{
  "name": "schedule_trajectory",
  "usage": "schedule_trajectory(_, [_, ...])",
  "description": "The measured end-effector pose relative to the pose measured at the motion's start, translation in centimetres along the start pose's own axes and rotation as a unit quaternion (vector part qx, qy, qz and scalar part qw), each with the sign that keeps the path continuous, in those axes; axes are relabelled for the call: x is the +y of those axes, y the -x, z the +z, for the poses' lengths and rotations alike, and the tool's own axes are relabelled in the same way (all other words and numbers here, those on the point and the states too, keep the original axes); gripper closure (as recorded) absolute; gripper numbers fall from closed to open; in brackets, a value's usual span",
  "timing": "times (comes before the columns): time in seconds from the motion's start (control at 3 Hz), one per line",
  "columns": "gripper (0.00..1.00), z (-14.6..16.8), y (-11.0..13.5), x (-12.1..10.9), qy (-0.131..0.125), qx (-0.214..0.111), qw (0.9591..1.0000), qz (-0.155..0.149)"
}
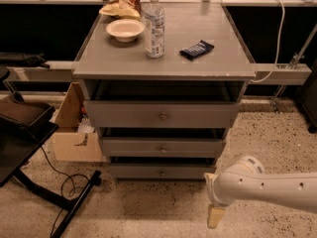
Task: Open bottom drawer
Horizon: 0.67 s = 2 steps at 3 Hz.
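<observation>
The bottom drawer (161,171) is the lowest, narrowest grey front of the three-drawer cabinet, with a small round metal knob (161,172) at its centre. It sits nearly flush, with a thin dark gap above it. My white arm (267,186) reaches in from the lower right. The gripper (216,215) hangs low over the floor, to the right of the bottom drawer and a little in front of it, touching nothing.
On the cabinet top (208,66) stand a white bowl (125,29), a water bottle (154,25), a dark snack packet (196,49) and a chip bag (123,4). A cardboard box (74,133) and black stand legs (72,205) lie to the left on the speckled floor.
</observation>
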State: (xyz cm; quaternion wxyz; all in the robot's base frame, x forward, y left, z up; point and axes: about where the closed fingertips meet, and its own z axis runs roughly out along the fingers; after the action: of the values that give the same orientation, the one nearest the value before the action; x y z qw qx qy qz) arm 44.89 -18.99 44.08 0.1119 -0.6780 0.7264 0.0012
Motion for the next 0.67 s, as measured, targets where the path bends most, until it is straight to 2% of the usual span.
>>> schedule_trajectory(0.33, [0.0,8.26,0.41,-3.29,-0.009,-0.025,0.9994,-0.02])
schedule_trajectory(0.67, [0.0,8.97,0.56,-3.18,-0.006,-0.029,0.9993,-0.022])
